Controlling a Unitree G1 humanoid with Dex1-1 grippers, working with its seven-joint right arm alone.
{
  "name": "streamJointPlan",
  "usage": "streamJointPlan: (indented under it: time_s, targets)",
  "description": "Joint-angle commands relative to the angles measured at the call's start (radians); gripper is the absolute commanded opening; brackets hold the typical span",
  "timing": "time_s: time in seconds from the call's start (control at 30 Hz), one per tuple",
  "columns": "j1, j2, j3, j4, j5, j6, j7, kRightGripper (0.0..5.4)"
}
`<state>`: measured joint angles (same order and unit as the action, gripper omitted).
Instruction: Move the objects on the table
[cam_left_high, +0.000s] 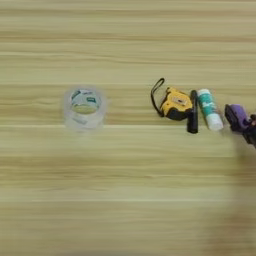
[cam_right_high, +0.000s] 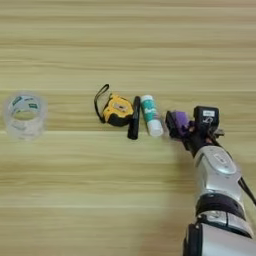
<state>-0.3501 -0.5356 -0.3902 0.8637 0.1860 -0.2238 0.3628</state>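
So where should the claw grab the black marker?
Probably its near end, coming from above. The black marker lies flat, squeezed between the tape measure and glue stick, so its sides look crowded; the near tip pokes out freer.

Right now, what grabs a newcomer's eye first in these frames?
The silver forearm rising from the bottom right, its right gripper around the small purple block. Just left lies a tight row: glue stick, black marker, yellow-black tape measure. The clear tape roll sits alone far left.
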Motion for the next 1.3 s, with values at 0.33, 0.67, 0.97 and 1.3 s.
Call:
streamJointPlan:
  time_s: [0.33, 0.67, 0.97, 1.3]
  targets:
    - [0.048, 0.002, 0.022, -0.607, 0.045, 0.132, -0.010, 5.37]
    - [0.030, 0.074, 0.176, -0.770, 0.003, 0.234, 0.023, 5.37]
    - [-0.009, 0.130, 0.350, -0.800, -0.060, 0.281, 0.104, 5.37]
    - [-0.073, 0.213, 0.493, -0.746, -0.120, 0.363, 0.165, 5.37]
